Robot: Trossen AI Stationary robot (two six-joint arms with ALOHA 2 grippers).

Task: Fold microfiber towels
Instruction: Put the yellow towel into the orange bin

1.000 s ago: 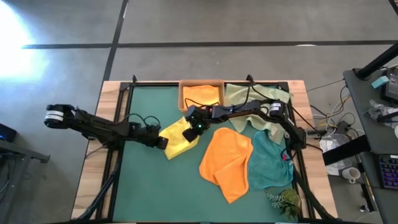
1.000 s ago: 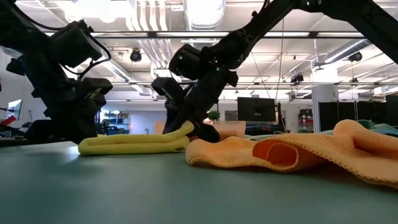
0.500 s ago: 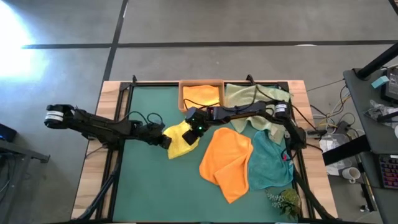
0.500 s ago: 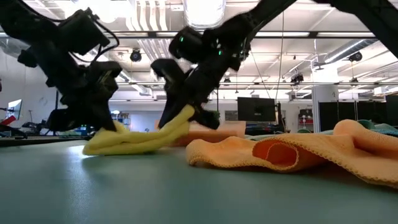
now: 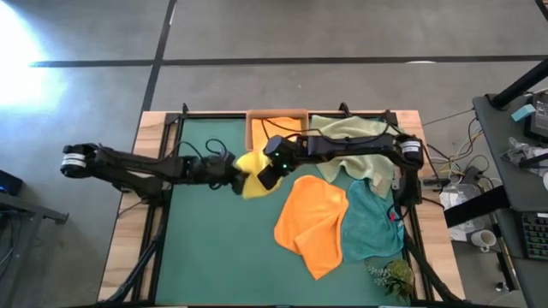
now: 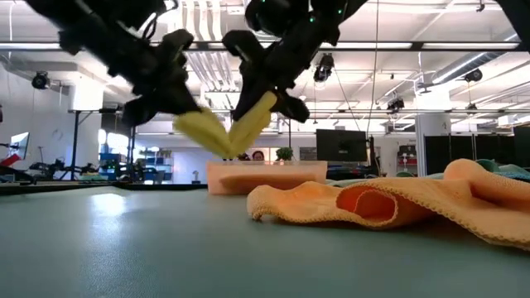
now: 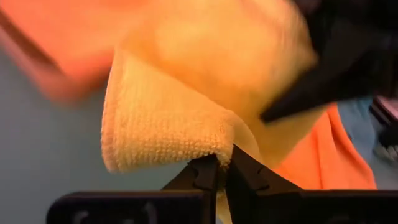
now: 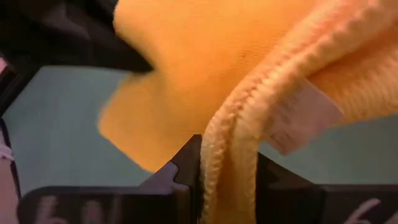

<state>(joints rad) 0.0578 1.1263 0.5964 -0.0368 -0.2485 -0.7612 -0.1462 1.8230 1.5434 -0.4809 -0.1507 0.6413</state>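
Yellow towel (image 5: pixel 250 162) pinched between both hands.

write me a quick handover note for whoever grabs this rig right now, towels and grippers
Left gripper: shut on one edge of the yellow towel.
Right gripper: shut on the opposite edge; the towel hangs clear of the green mat between them.
Orange towel and teal towel lie crumpled on the mat's right half; pale green towel is at the back right; another orange towel sits in the wooden tray.
Done: possibly the tray towel.
Left: put the folded yellow towel in the tray, then fold the three loose ones. No pink towel in view.
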